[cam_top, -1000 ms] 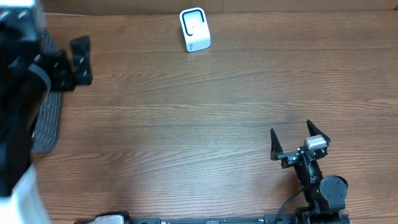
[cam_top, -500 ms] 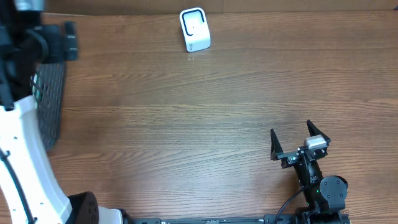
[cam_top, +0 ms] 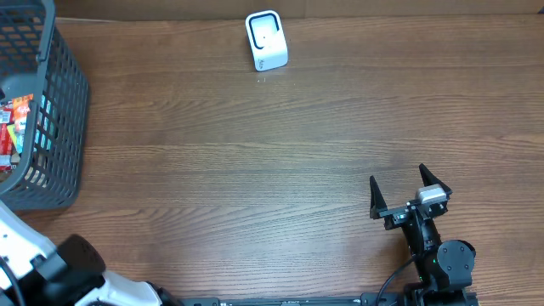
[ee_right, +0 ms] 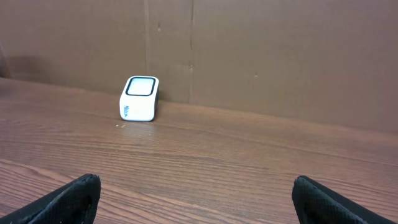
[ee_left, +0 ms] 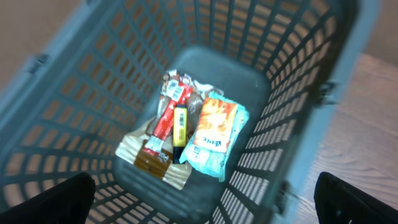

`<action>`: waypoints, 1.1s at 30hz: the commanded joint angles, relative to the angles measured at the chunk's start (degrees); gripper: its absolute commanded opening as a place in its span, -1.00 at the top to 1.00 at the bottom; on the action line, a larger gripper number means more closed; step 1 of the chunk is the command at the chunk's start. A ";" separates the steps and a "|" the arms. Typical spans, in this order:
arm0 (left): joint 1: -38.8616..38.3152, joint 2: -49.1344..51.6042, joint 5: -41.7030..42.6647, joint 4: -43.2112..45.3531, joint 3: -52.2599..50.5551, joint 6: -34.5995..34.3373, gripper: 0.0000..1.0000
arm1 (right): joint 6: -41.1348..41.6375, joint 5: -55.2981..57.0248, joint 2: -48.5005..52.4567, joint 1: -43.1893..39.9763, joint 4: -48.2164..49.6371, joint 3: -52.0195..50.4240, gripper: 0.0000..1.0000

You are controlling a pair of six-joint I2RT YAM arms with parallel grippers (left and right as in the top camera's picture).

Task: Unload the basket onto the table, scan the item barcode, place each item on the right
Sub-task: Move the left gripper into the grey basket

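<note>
Basket (cam_top: 59, 127) of grey lattice plastic holds crinkled packets (ee_left: 214, 134); white rounded scanner (cam_top: 266, 39) stands on grained wood table (cam_top: 255, 170). Left gripper (ee_left: 208, 202) and right gripper (cam_top: 398, 177) gape wide, empty.

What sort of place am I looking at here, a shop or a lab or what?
Probably a mock shop checkout set up on a lab bench. A small white scanner stands at the back of a wooden table, and a grey basket at one end holds snack packets.
</note>
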 commanded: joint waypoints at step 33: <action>2.34 32.11 13.75 2.21 -3.58 17.64 -1.00 | -0.09 -0.07 -0.46 0.02 0.20 -0.61 -1.00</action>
